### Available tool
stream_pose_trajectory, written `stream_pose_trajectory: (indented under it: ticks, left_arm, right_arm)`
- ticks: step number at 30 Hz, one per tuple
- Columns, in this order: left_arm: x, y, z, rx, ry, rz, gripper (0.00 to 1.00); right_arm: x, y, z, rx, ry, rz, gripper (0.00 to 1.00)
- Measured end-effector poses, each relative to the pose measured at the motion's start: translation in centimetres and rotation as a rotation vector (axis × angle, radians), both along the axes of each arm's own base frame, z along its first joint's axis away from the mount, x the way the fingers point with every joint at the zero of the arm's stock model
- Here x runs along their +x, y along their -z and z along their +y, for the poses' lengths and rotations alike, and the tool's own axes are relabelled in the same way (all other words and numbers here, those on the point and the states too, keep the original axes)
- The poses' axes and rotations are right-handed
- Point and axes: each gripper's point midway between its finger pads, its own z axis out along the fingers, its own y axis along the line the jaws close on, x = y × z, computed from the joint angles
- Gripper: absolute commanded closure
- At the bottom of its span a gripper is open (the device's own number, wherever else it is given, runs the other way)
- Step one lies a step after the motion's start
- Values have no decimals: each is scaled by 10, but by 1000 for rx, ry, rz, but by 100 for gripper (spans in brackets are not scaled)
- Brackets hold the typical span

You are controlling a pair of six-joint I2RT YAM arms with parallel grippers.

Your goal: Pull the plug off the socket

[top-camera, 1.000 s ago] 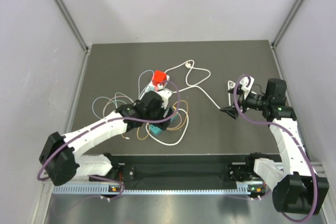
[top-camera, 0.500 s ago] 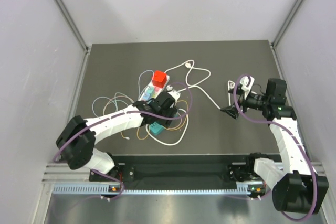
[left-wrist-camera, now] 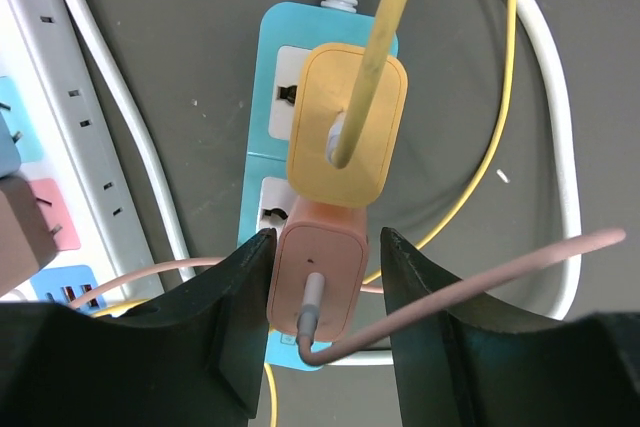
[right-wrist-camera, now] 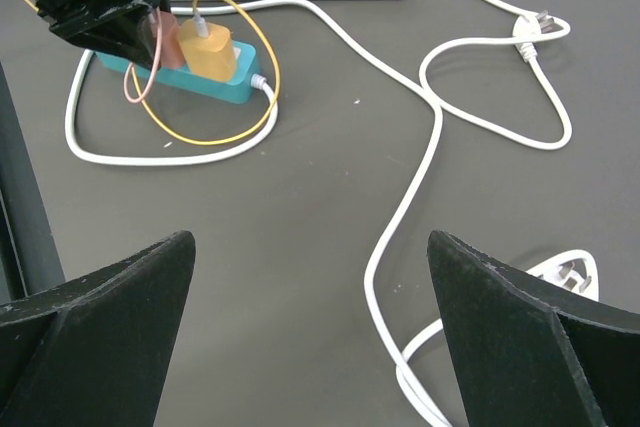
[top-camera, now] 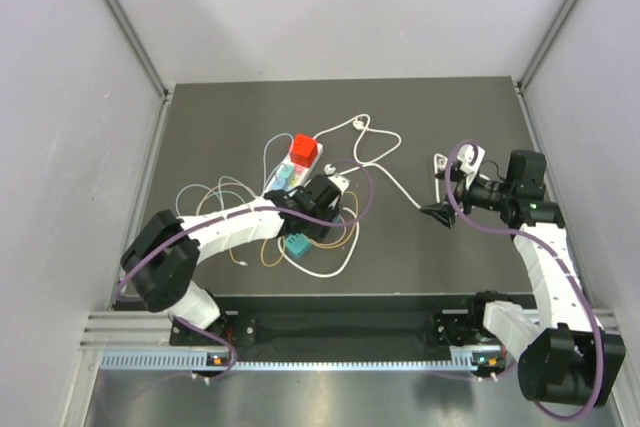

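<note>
Straddling pink plug [left-wrist-camera: 320, 292] in teal socket strip [left-wrist-camera: 300, 25], left gripper [left-wrist-camera: 325, 247] apart, right gripper [right-wrist-camera: 310, 242] agape

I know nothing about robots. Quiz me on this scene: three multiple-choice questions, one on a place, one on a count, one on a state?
1. Where is the pink plug?
A) between the left arm's fingers
B) lying loose, unplugged
C) held by the right arm

2. How many plugs sit in the teal power strip?
A) one
B) two
C) four

3. How are the right arm's fingers?
A) shut tight, empty
B) wide apart, holding nothing
C) clamped on a plug

1 A: a finger shows on each side of it.
2 B: the yellow plug and the pink one.
3 B: the gap between them holds nothing, just table and a white cable beneath.
</note>
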Motion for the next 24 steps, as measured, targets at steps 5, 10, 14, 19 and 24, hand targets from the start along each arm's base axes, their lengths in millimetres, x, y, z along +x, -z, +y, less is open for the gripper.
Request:
stream_pose_trajectory:
  ticks: [5, 10, 14, 19, 24]
  left_arm:
    - [0, 2, 1, 10, 5, 1, 69]
    - [0, 2, 0, 6, 7, 0, 100]
    - [0, -8, -3, -33, -7, -10, 100]
    - [3, -54, -16, -213, -41, -80, 100]
    - [3, -95, -35, -450, -56, -118, 100]
  right_arm:
    - [0, -1, 0, 2, 0, 1, 0]
    - [0, -2, 0, 5, -3, 1, 0]
    - [-1, 0, 2, 15, -13, 13, 0]
    - [-2, 8, 7, 71, -36, 106, 0]
    - [-3, 22, 20, 162, -77, 272, 0]
